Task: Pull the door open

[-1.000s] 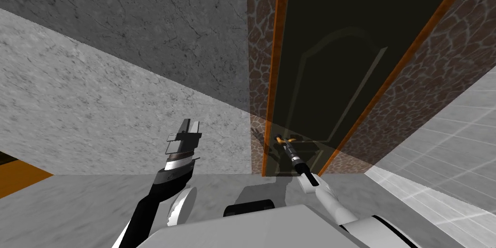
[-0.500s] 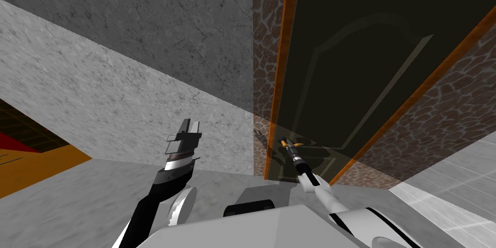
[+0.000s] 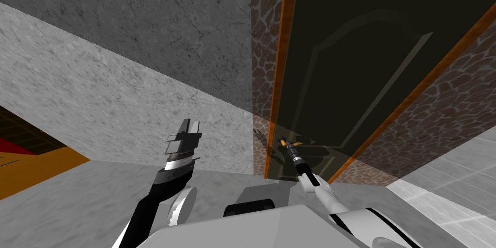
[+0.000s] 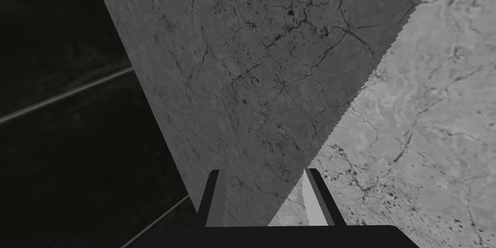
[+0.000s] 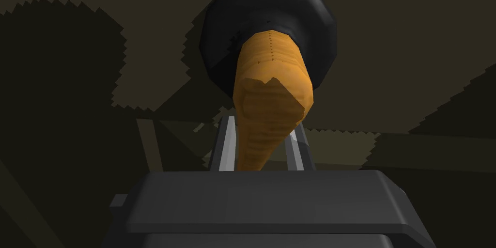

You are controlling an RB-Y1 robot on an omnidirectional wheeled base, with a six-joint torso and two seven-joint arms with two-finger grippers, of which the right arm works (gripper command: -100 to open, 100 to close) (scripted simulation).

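A dark panelled door (image 3: pixel 348 66) in an orange frame (image 3: pixel 277 80) stands ahead on the right. Its orange lever handle (image 3: pixel 296 142) sits low on the door's left side. My right arm reaches to it, and my right gripper (image 3: pixel 286 142) is at the handle. In the right wrist view the orange handle (image 5: pixel 269 109) comes out of a black round rosette (image 5: pixel 315 22) and passes between the fingers (image 5: pixel 224 146), which press its sides. My left gripper (image 3: pixel 190 125) is raised on the left, away from the door, with its fingers (image 4: pixel 315 196) apart and nothing between them.
A brown stone-patterned wall (image 3: pixel 436 114) surrounds the door frame. Grey marbled walls (image 3: pixel 121 90) run off to the left. At the far left an orange floor (image 3: pixel 34 172) shows. A pale tiled surface (image 3: pixel 450 182) lies to the right.
My head view has moved closer to the door and turned, so the door looks larger. My right gripper's fingers have closed in on the handle. The left arm has not moved.
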